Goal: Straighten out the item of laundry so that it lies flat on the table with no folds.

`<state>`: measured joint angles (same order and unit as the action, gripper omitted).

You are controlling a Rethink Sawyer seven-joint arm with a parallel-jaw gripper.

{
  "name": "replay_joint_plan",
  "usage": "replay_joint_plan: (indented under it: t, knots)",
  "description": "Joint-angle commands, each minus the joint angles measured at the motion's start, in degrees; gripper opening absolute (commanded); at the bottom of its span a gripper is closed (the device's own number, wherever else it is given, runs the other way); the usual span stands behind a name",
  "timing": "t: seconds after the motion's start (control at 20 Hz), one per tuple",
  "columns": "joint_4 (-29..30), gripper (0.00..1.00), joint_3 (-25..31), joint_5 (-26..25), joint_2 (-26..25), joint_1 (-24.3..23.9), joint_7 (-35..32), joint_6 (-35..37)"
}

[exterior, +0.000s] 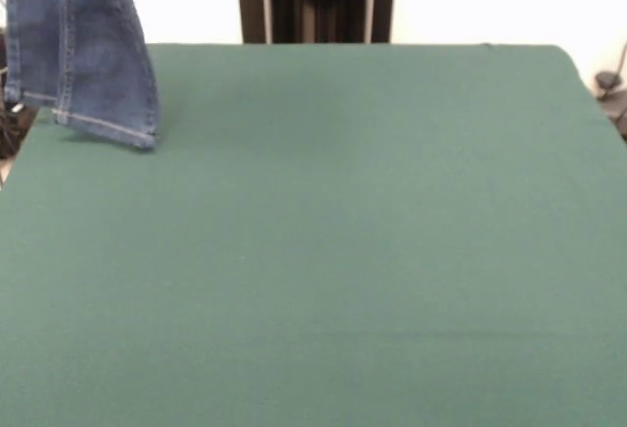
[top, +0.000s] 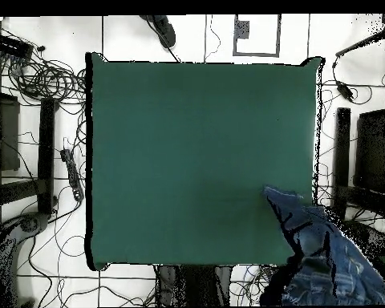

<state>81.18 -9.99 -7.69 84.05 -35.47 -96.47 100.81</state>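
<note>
Table [exterior: 343,251]: green top, bare across the lower frame.
Jeans [exterior: 83,55]: hanging at upper left, hem over the table corner.
Floor [top: 123,32]: white tiles, tangled cables.
Gripper: unseen in both views.

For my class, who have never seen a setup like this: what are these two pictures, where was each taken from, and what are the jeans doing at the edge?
Both pictures show one moment at a robot's work table. One camera looks across the table, which has a plain dark green top; the other looks straight down on it. The two views are turned half round, so the jeans at the upper left of the front picture are the same ones at the lower right from above. They are small blue denim jeans, and they hang down from above near a table corner, hem at the table's edge, not lying flat. What holds them is out of the picture: neither the robot's arm nor its claw shows. Nothing else lies on the green top. Cables lie on the floor around it.
</note>
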Motion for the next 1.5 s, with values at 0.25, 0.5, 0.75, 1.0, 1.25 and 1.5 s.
replay_joint_plan:
  t: [0.25,0.5,0.75,1.0,1.25,1.5]
  knots:
    - [-5.76,0.0,5.64,-0.85,-2.27,-4.67,16.51,9.61]
    - [-13.65,0.0,9.62,0.69,-7.49,-8.23,11.74,11.61]
    - [-19.46,0.0,13.28,1.78,-11.99,-10.11,8.8,12.68]
    - [-16.37,0.0,13.26,4.38,-12.32,-10.1,7.92,7.26]
    - [-14.37,0.0,12.89,5.02,-12.43,-9.83,6.46,5.0]
    - [-10.27,0.0,11.71,5.12,-12.5,-8.17,4.33,-0.44]
